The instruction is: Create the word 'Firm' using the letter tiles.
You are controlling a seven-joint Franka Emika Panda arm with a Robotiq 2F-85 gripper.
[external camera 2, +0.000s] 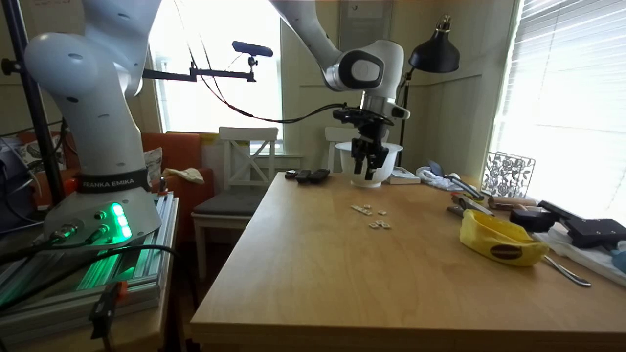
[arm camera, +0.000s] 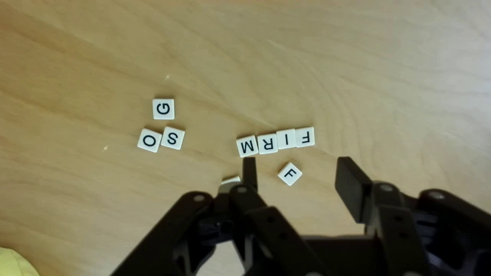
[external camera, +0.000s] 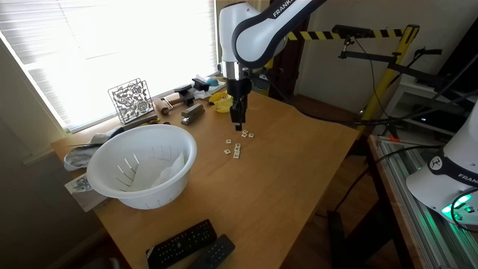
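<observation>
Light-brown wood makes up the surface. Bright window along one side. In an exterior view, a white chair with grey seat and a black lamp stand beyond it.

Other items: white slotted bowl near an edge, pale sheets inside; dark remotes nearby. Window side is crowded: an openwork metal holder, a stapler, a yellow pouch with a dark oval patch. All sit apart from the letter tiles.

Wrist view: four tiles form a row reading F, I, R, M from right to left, letters upside down, M slightly skewed. Loose F tile lies turned, just beside the row. G tile, O tile and S tile make a separate group; O and S are touching or nearly so, cannot tell which. Further tile is mostly hidden behind the tool; its letter cannot be read.

Tool: fingers spread wide, gripping nothing. In both exterior views it hangs above the surface, pointing down, apart from the tiles. In an exterior view it partly covers the bowl. Loose F tile shows through the gap between the fingers.
</observation>
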